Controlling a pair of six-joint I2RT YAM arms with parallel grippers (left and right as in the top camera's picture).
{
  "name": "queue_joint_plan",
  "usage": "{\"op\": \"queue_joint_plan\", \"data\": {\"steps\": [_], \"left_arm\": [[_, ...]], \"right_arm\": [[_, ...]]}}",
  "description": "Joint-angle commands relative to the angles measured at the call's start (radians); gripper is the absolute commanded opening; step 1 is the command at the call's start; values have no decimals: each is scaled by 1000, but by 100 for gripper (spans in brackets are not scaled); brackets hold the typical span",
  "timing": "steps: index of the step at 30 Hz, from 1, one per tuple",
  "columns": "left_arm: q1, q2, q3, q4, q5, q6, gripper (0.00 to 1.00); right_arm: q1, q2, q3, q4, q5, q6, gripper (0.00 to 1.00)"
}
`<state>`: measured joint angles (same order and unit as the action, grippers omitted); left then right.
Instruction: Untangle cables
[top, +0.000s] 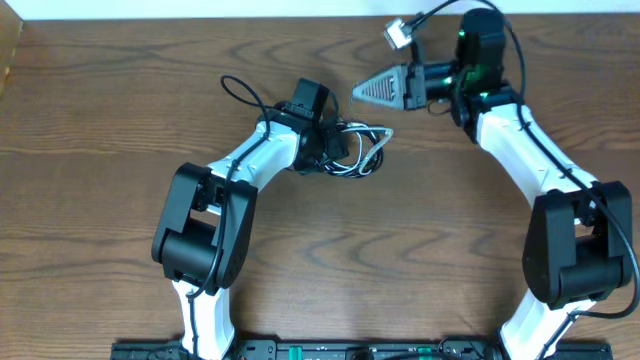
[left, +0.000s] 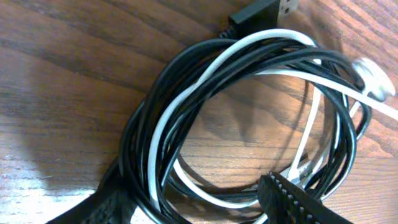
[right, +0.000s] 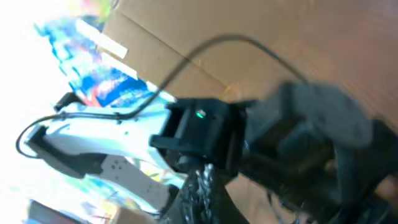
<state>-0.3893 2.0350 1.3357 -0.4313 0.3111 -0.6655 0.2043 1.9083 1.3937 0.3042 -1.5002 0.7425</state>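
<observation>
Left gripper, jaws spread, straddles the coiled black and white cables on the wood table (a USB plug sticks out), with the right gripper pinched shut nearby, pointing level to the left.

**Our two arms: white links, black joints**

We see our left arm and right arm built of smooth white links between bulky black joint housings, with thin black wires running along them. A green light glows at the right wrist, and the right end effector is a grey, ribbed wedge.
</observation>
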Motion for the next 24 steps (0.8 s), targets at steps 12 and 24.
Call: {"op": "queue_joint_plan", "data": {"steps": [12, 24], "left_arm": [[-3, 31, -10, -18, -10, -13, 60], [5, -2, -10, -26, -33, 95, 59]], "right_arm": [[-92, 12, 0, -55, 23, 106, 6], [-85, 11, 0, -747, 587, -352, 28]]}}
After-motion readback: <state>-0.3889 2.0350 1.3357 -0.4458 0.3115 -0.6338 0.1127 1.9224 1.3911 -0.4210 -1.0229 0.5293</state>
